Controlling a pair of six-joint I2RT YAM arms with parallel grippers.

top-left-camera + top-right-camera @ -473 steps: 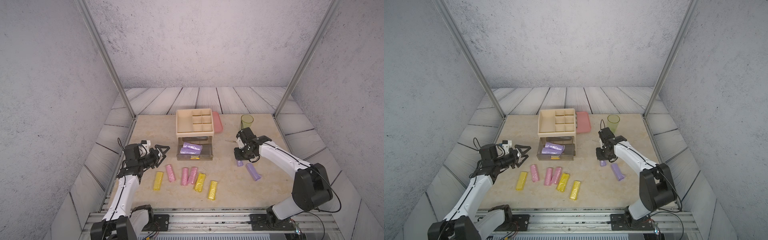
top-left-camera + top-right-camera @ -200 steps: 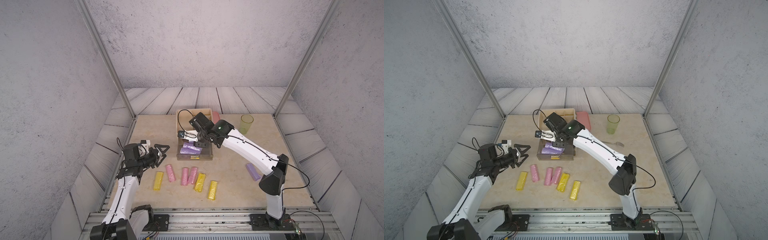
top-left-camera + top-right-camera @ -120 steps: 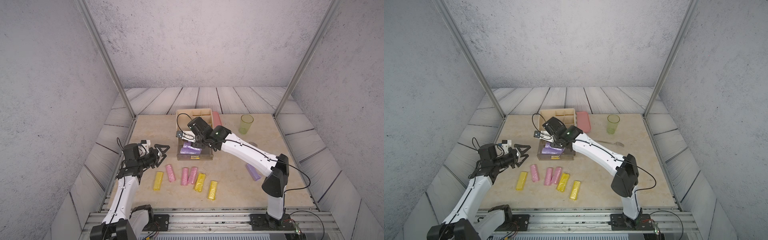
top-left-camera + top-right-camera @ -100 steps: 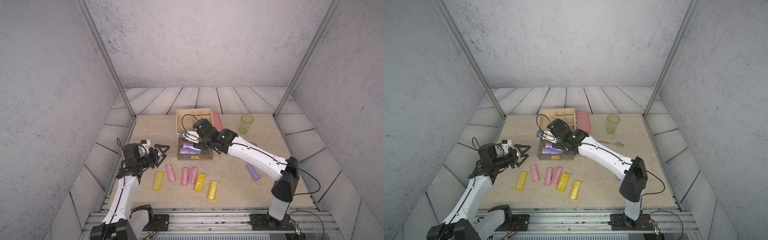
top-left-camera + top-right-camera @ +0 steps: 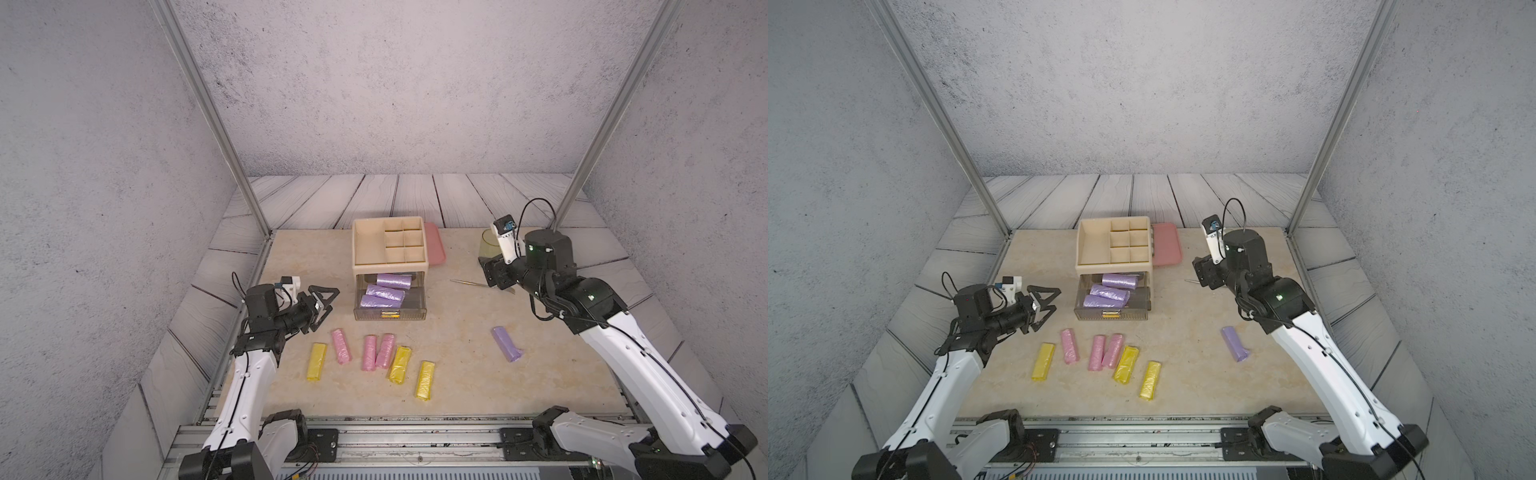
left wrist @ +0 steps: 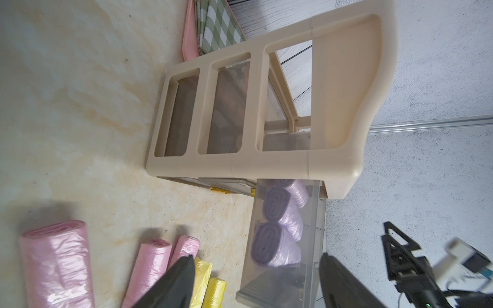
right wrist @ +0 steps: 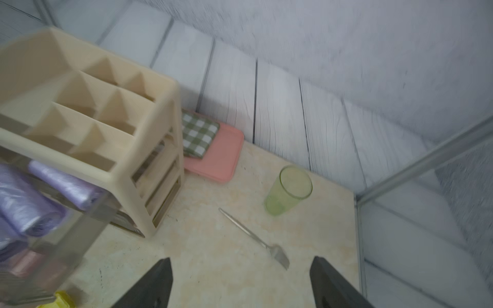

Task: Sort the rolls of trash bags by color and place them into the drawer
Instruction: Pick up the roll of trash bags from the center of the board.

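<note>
Three purple rolls [image 5: 384,291] lie in the open drawer [image 5: 390,314]; the fourth purple roll [image 5: 507,344] lies near-right on the table [image 5: 457,374]. The right claw [image 7: 241,258] and left claw [image 5: 328,302] are released, empty. Likely next: the right claw descends onto that roll.

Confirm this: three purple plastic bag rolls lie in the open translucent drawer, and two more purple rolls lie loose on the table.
Not two: only one crinkly purple plastic roll lies loose on the beige table, as both top views show.
</note>
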